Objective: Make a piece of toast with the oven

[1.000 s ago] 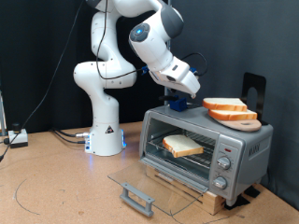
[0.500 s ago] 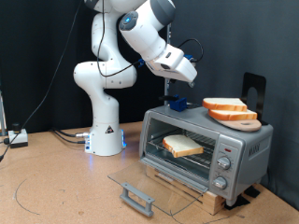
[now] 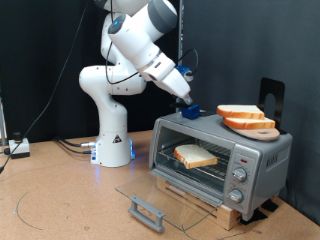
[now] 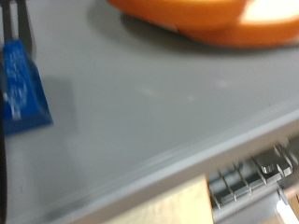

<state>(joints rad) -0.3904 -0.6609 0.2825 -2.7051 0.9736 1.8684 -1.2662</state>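
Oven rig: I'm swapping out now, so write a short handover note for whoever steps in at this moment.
Gripper: above the oven's top, at the end towards the exterior view's left, near a blue object. Nothing shows between its fingers; open or shut is unclear.
Oven: door dropped open and lying flat.
Toast: one slice already lies on the rack inside.
Spare slices: stacked on a wooden board on the oven's top, towards the exterior view's right.
Done: door opened, slice loaded.
Left: door not yet shut; knobs can't be read from here.
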